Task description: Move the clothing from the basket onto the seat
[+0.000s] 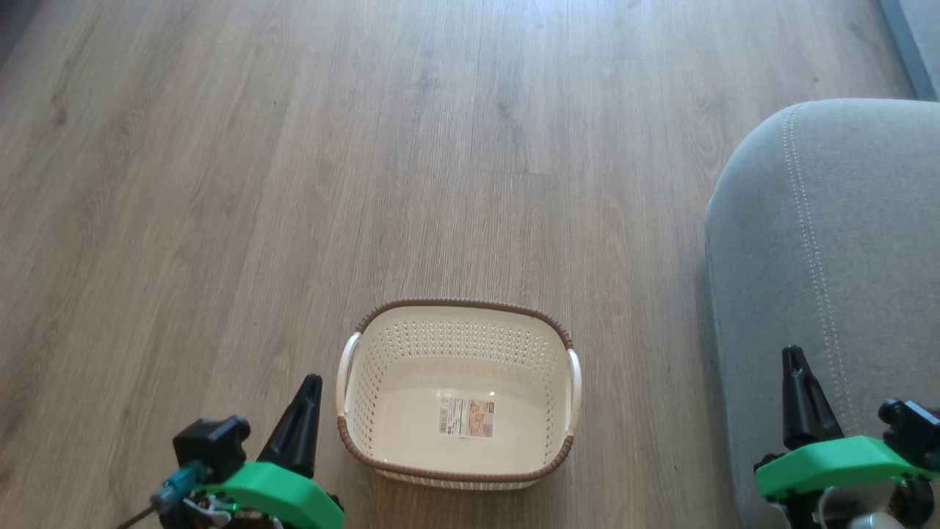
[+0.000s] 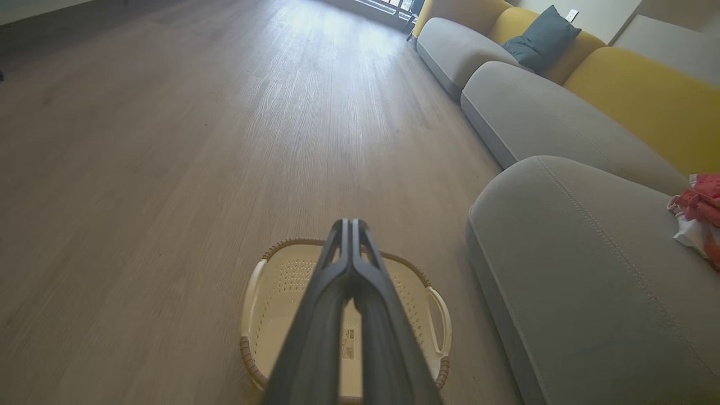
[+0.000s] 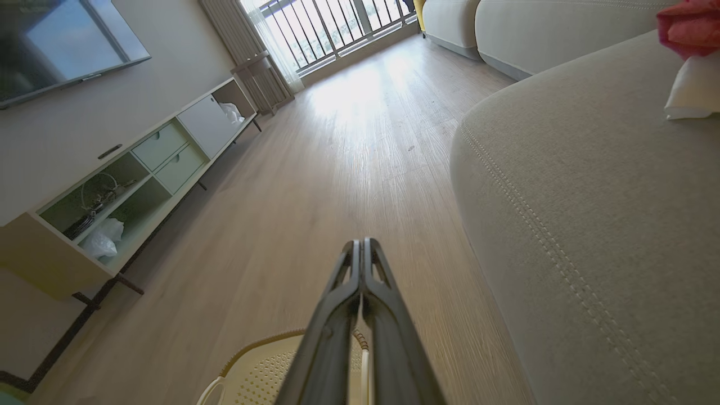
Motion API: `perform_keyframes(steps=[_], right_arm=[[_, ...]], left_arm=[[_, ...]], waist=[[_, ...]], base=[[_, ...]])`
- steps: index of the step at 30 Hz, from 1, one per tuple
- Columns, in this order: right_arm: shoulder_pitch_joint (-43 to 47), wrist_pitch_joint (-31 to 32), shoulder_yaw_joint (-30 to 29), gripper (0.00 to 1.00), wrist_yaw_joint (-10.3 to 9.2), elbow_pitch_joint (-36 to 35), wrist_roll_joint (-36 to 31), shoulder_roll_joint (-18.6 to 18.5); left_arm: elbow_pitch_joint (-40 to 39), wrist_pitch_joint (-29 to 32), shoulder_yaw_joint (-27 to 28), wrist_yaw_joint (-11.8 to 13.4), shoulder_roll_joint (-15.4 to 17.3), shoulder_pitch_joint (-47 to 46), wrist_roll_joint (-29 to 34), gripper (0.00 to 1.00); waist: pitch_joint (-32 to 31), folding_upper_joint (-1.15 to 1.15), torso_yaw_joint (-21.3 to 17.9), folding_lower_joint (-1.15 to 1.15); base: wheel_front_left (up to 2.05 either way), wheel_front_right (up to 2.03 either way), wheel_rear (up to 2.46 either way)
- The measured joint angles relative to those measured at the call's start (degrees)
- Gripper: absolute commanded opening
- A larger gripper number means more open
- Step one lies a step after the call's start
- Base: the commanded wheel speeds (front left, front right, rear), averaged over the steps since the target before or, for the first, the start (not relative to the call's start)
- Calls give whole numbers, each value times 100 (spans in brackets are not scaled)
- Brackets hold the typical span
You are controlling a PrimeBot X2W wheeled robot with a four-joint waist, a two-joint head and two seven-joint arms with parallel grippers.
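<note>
The cream perforated plastic basket (image 1: 455, 303) with brown woven-look rim stands empty on the wooden floor (image 1: 257, 162), between the two pairs of jaws, nearer the left jaws; both pairs are pressed shut on nothing; the red and white fabric clothing (image 2: 700, 211) lies on the large grey upholstered sofa (image 1: 830, 235), beyond the right jaws; a careless swing would likely knock the light basket or snag the sofa.

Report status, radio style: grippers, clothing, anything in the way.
Left gripper shut, right gripper shut, both empty. Basket empty on floor; clothing on seat. No obstruction seen.
</note>
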Motion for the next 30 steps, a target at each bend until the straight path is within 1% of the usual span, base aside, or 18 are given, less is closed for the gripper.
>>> perform_keyframes(steps=[4,6,30], right_arm=[[-15,54,0,0,0,5,252,0],[-16,83,0,0,0,9,368,0],[-158,455,-11,0,0,63,1815,0]], left_arm=[[4,42,15,-1,4,-8,-282,0],[12,62,26,-46,7,-21,-420,0],[27,414,230,-99,35,-125,-2052,0]], waist=[[-8,0,-25,0],[-11,0,-38,0],[-53,0,-187,0]], base=[[0,0,0],[0,0,0],[0,0,0]])
